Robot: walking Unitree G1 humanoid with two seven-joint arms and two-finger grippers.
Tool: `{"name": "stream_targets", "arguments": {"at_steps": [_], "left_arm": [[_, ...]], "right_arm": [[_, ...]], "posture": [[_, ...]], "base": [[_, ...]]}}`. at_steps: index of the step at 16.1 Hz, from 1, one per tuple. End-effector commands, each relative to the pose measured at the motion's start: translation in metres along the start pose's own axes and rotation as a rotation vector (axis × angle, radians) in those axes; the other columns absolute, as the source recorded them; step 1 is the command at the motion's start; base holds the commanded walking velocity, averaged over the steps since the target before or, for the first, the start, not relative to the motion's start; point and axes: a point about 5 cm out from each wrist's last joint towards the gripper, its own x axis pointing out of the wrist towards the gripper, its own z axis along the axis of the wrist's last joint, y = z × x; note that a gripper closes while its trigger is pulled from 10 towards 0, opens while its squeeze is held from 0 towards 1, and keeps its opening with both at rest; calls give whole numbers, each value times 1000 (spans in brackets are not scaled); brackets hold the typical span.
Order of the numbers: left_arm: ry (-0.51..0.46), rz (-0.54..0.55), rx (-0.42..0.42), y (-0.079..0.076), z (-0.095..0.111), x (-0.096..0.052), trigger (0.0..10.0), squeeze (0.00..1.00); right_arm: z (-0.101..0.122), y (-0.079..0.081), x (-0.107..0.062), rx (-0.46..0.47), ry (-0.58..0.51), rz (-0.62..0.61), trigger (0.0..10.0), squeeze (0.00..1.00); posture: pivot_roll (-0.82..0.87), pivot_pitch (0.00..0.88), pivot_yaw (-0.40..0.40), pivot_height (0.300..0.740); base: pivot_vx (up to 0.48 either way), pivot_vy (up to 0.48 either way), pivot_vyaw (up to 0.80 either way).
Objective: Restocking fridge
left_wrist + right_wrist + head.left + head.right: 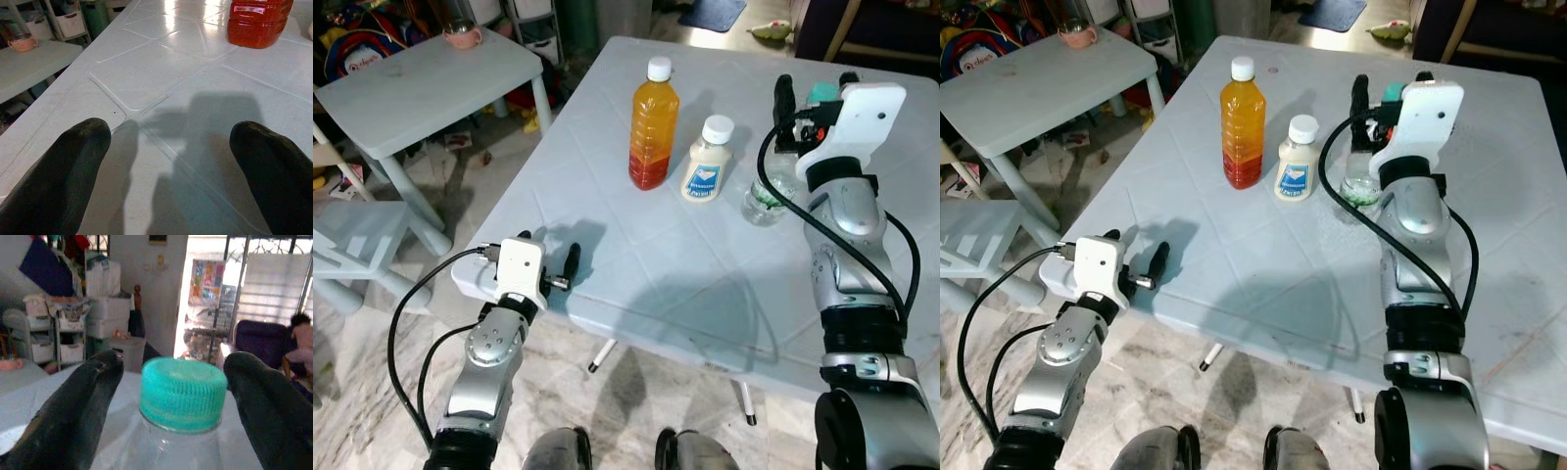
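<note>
Three bottles stand on the pale blue table [636, 255]: a tall orange juice bottle [653, 127] with a white cap, a short white sauce bottle [708, 162], and a clear water bottle [767, 199] with a teal cap [183, 391]. My right gripper [815, 93] is open and straddles the teal cap. One black finger [78, 411] stands on each side of it, with a gap showing on both sides. My left gripper [548, 253] is open and low over the table's near left edge, with nothing between its fingers [54, 181]. The juice bottle's base [259, 22] lies well ahead of it.
A smaller pale table [431, 83] with a pink cup [462, 36] stands at the back left, and a white chair [352, 255] is beside it. Toys and storage bins crowd the far left. A person [301, 340] sits in the room beyond.
</note>
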Motion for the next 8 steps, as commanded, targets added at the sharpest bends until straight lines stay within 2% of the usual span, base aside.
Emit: {"name": "stream_targets", "arguments": {"at_steps": [1, 8], "left_arm": [[14, -1, 8, 2, -2, -3, 10000, 0], [18, -6, 10, 2, -1, -2, 10000, 0]], "right_arm": [[7, -2, 4, -11, -4, -3, 0, 0], [9, 2, -3, -33, 29, 0, 0, 0]], "posture": [[54, 121, 46, 740], [48, 119, 46, 740]], "base": [[0, 0, 0], [0, 0, 0]]}}
